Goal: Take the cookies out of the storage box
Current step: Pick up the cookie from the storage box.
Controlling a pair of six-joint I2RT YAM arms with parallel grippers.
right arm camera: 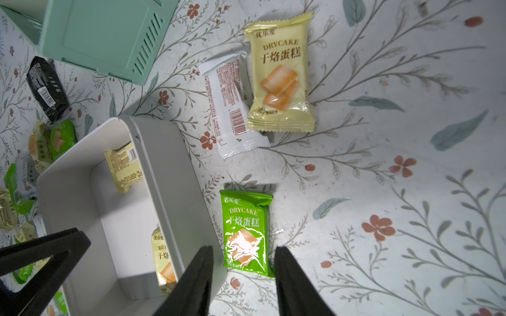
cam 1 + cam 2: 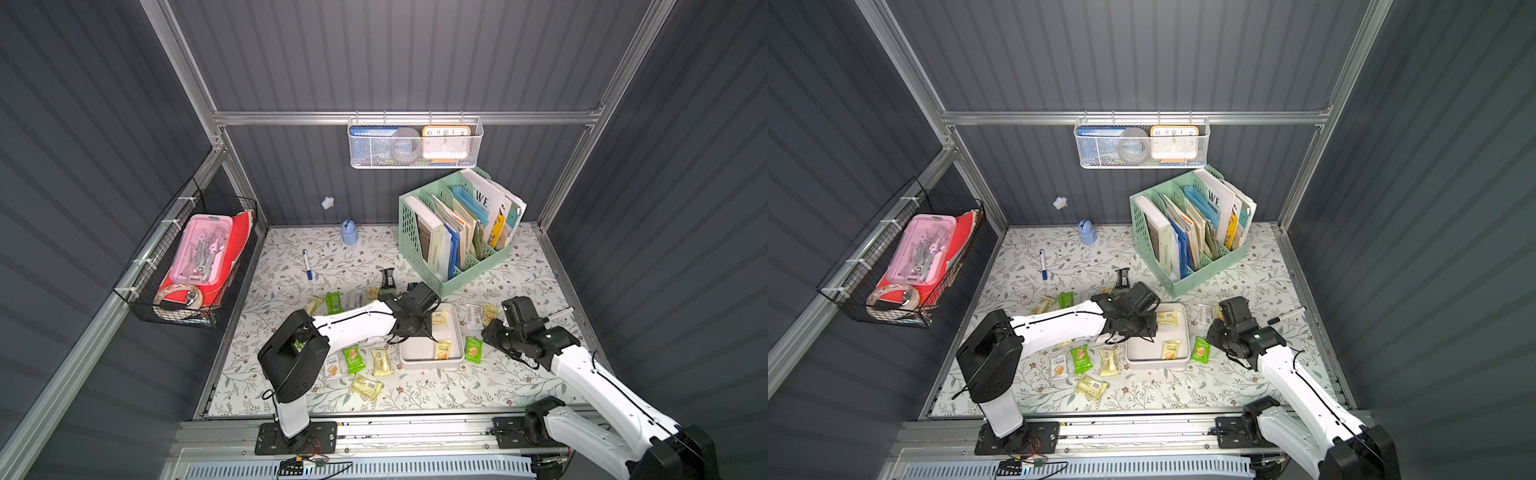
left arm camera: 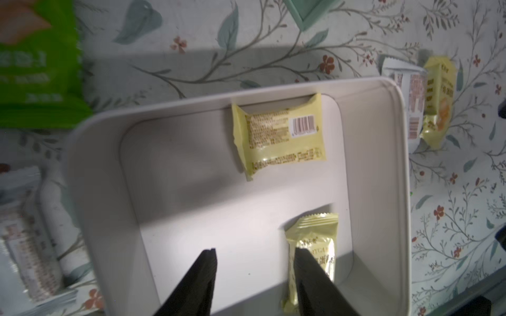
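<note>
The storage box is a shallow white tray in the middle of the floral table. Two pale yellow cookies lie inside: one at the far wall, one at the near right corner. My left gripper hangs open over the box floor beside the near packet, holding nothing. My right gripper stands open just right of the box wall, above a green cookie. Several more packets lie scattered around the box.
A mint-green file organizer stands behind the box, with a black packet near it. A white and a yellow packet lie to the right. There is a blue-capped marker at the back left and a pen at the right edge.
</note>
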